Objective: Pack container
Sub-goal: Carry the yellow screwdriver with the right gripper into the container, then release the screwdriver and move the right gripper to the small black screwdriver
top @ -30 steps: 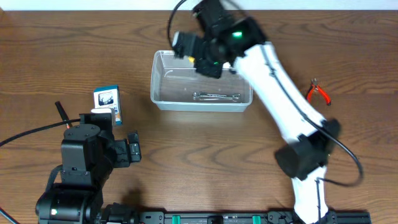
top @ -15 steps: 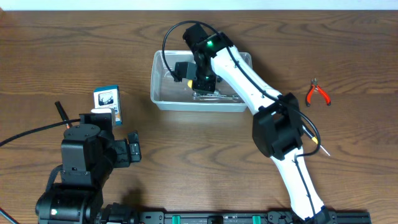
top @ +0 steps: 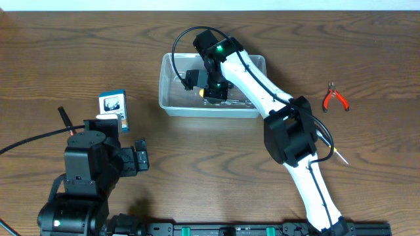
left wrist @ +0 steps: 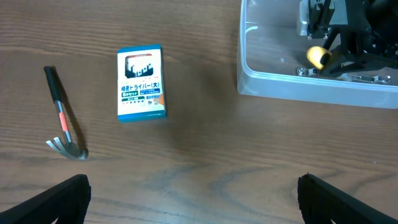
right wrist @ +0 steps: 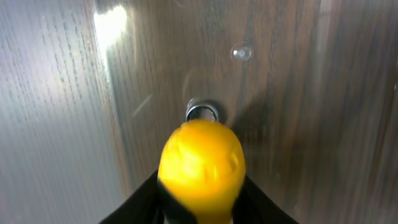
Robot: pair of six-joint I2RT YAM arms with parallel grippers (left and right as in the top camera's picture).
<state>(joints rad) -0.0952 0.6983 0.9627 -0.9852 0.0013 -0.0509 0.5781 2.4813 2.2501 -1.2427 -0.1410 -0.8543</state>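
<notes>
Yellow handle [right wrist: 200, 158]: being released by the right hand [right wrist: 200, 204], smooth and round, likely slippery.
Container [top: 197, 110]: clear bin around that hand, far-centre on the table [top: 79, 52]; looks light, thin-walled, flexible, so take it by the rim.
Left hand [left wrist: 193, 202]: jaws wide, holding nothing.

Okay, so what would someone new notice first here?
The white right arm reaches into the clear container in the middle of the overhead view, a yellow-handled tool between its fingers. Red pliers lie on the right; a blue-and-white box sits left of the container.
</notes>
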